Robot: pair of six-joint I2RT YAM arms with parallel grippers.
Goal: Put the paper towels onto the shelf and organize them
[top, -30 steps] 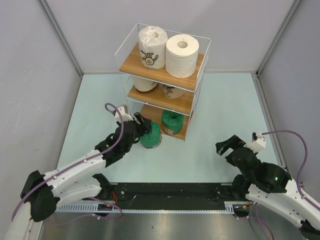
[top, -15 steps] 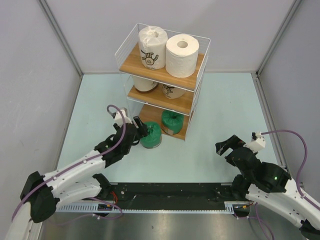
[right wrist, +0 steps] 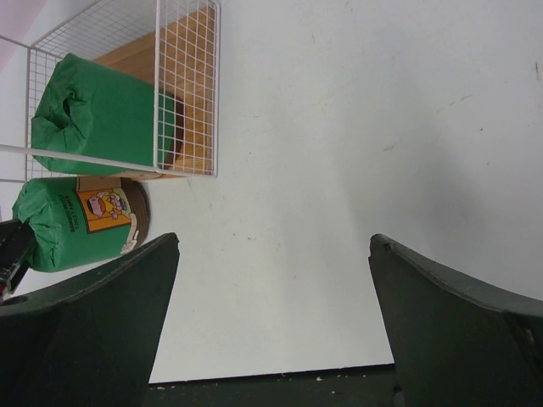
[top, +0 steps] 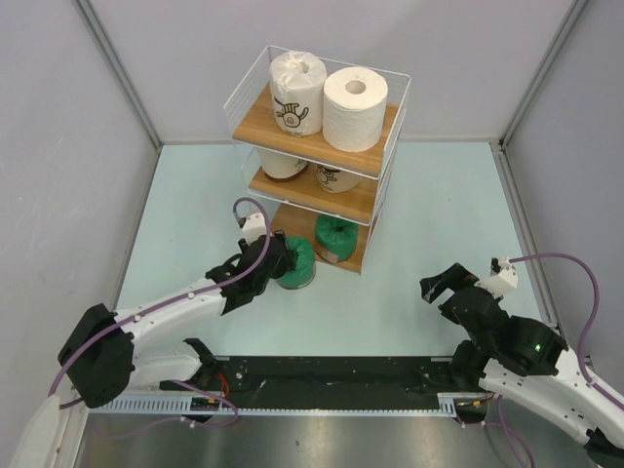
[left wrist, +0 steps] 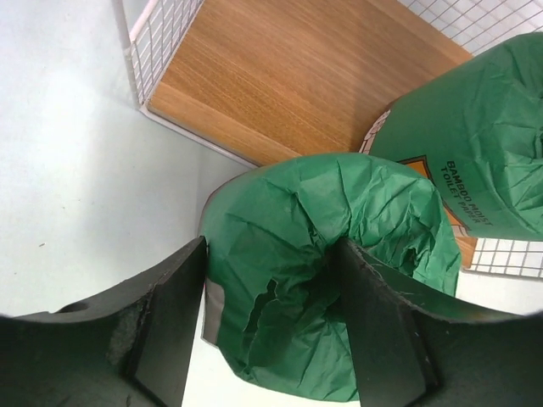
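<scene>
Left hand (top: 282,256) clasps the last green roll (top: 295,265) on the desk before the shelf (top: 258,117); next, slide it onto the bottom board beside its green twin (top: 334,237). Right hand (top: 447,281) gapes, empty.

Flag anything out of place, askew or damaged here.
One green roll stands on the table in front of the shelf, at its bottom board but not on it, held between the fingers of the left gripper. The top of its wrapper is crumpled, with a dark fold that may be a tear. Nothing else stands out.
</scene>
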